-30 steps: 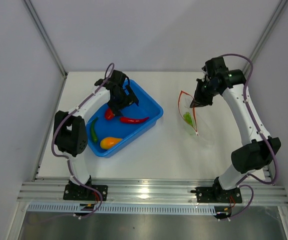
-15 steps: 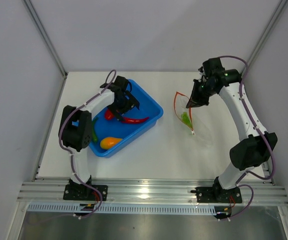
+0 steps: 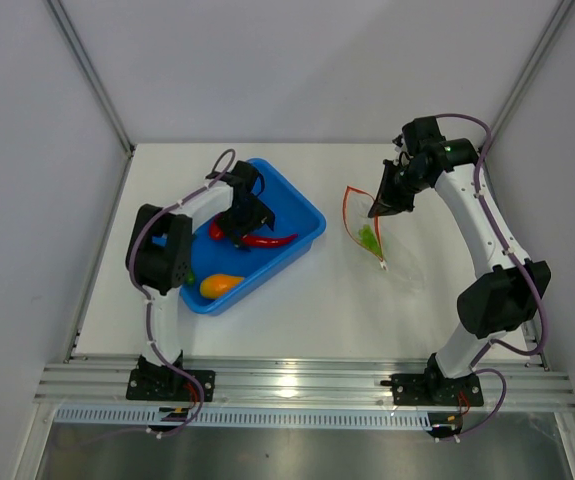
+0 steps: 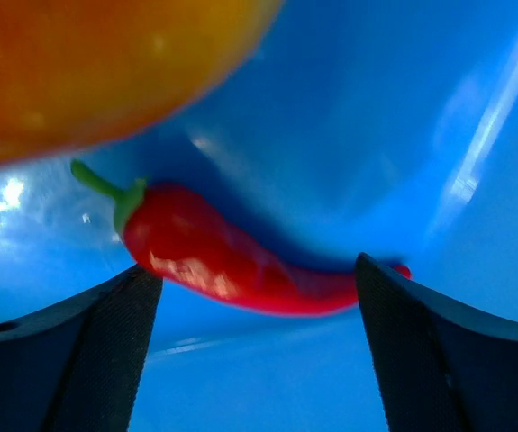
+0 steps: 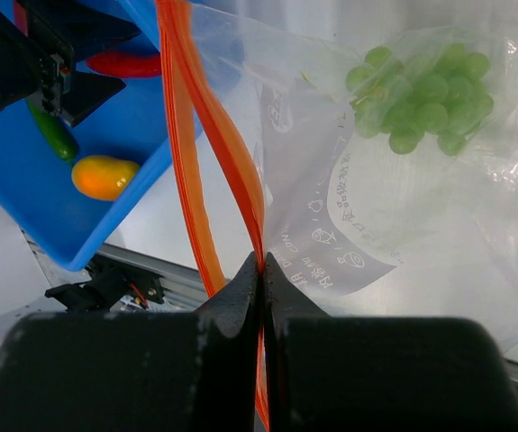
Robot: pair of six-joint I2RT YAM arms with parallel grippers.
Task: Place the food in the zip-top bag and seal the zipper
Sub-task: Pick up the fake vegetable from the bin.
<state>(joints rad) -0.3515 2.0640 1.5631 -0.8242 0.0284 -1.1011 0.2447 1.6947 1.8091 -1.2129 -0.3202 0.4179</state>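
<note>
Left gripper (image 4: 254,292): jaws are standing open, low inside the blue tray (image 3: 305,214), one finger on each side of the red chili (image 4: 227,270), and we are seeing neither finger touching it. Red chili: lying on the tray floor, with its stem to the left in the wrist view and its tip running behind the right-hand finger. Red-orange oval fruit (image 4: 105,63): sitting just beyond the chili. Yellow-orange piece (image 3: 220,285) and green pepper (image 5: 53,133): lying at the tray's near end, apart from the jaws. Right gripper (image 5: 260,270): jaws are pinching shut on the zipper (image 5: 206,144) of the zip-top bag (image 5: 331,225). The bag is hanging well to the right of the tray over the white surface (image 3: 307,310), with its two strips parted and a green piece (image 5: 421,99) lying inside. Step in hand, as we are judging it: picking the chili. We are advising closing across the thick middle of the body rather than the tapering tip. We are also advising staying low so the glossy skin is not slipping out, and steering clear of the oval fruit so it is not getting caught. The chili being long, we are recommending carrying it end-first into the gap between the strips.
</note>
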